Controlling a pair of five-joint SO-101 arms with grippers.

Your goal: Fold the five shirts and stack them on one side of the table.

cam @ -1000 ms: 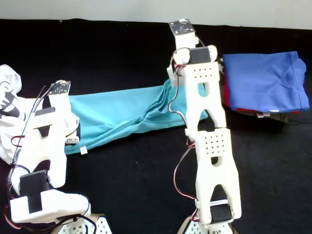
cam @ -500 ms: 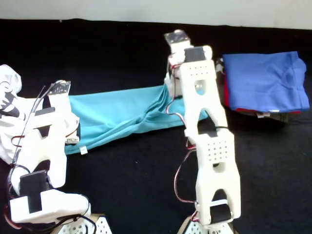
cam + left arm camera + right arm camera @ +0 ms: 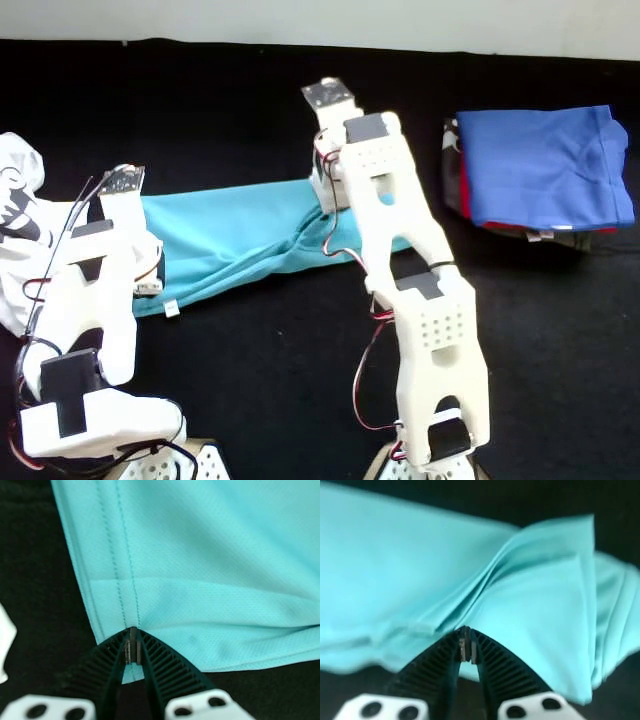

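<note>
The left gripper [image 3: 132, 650] and right gripper [image 3: 466, 650] are clamped on the limp, light turquoise knit shirt [image 3: 240, 235], best pinched at its nine- and two-o'clock edges.

Black table [image 3: 250, 110] holds teal shirt [image 3: 230, 235], folded stack [image 3: 545, 165].

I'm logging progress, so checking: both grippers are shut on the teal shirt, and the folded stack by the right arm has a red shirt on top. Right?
Not quite: the high view shows a blue shirt lying on top, with a red shirt edging out beneath it. The left gripper and right gripper are indeed shut on the teal shirt.
</note>
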